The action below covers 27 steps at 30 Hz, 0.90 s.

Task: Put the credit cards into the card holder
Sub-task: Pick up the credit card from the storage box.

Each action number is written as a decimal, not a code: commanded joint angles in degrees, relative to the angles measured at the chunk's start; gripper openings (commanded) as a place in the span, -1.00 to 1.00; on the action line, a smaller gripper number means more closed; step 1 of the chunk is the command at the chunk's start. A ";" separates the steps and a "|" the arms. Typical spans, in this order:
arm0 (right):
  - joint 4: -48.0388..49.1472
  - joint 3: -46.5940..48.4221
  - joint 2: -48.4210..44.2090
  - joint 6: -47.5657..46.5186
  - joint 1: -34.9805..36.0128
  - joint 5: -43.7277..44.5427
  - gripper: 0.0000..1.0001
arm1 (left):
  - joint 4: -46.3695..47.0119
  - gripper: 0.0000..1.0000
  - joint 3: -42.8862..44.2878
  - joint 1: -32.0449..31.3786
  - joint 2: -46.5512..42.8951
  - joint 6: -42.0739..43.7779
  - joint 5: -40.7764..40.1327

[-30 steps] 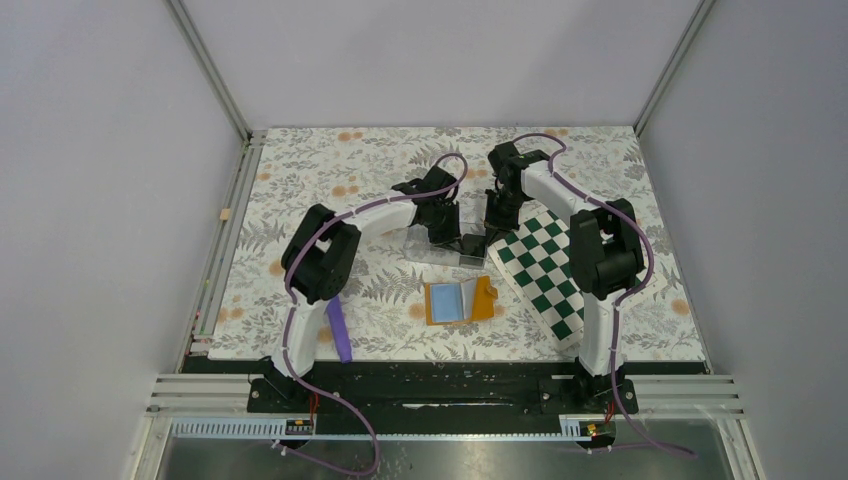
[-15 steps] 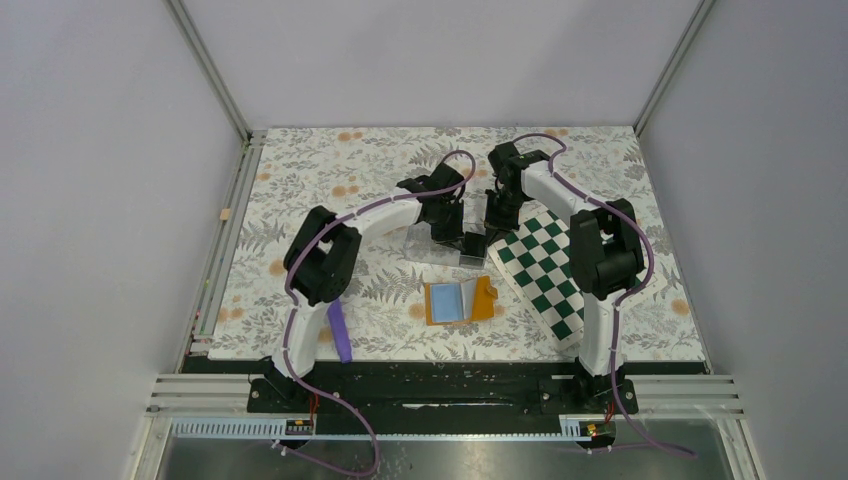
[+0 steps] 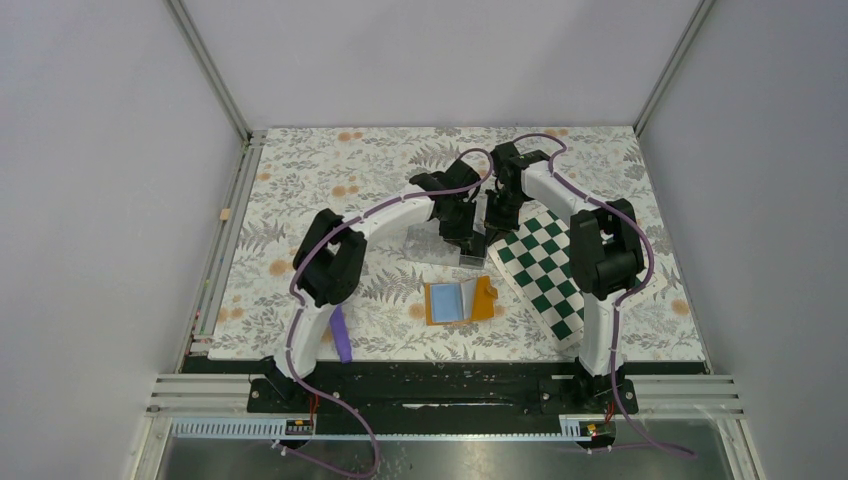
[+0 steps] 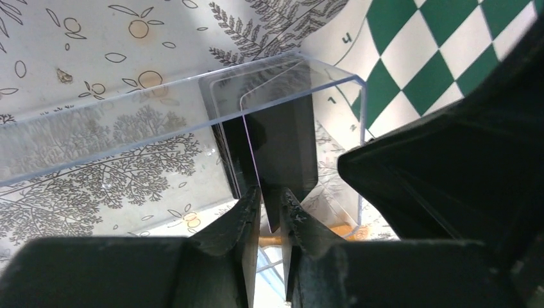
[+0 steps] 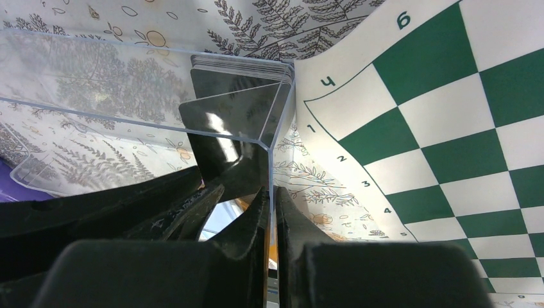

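Tabletop (image 3: 300, 180): clear box (image 4: 128, 128), credit cards (image 4: 282, 141) in every view

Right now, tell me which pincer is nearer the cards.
Left. The left pincer straddles one card's corner inside the box; the right pincer clamps the box wall beside the stack.

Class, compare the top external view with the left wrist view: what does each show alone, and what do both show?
Only the top external view shows the whole open card holder and a purple object. Only the left wrist view shows a credit card standing between the left gripper's fingers. Both show the clear box, the checkered mat and the floral cloth.
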 commanded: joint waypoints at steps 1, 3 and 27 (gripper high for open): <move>-0.69 -1.37 0.26 -0.77 0.35 -1.87 -0.91 | -2.81 -0.61 4.12 -0.69 1.75 2.35 -2.61; -0.70 -1.38 0.19 -0.81 0.39 -1.90 -0.90 | -4.05 -0.55 5.05 -0.85 2.44 2.87 -3.21; -0.80 -1.83 0.33 -1.45 0.32 -1.95 -0.90 | -7.61 -0.46 9.81 -1.18 8.78 3.13 -4.51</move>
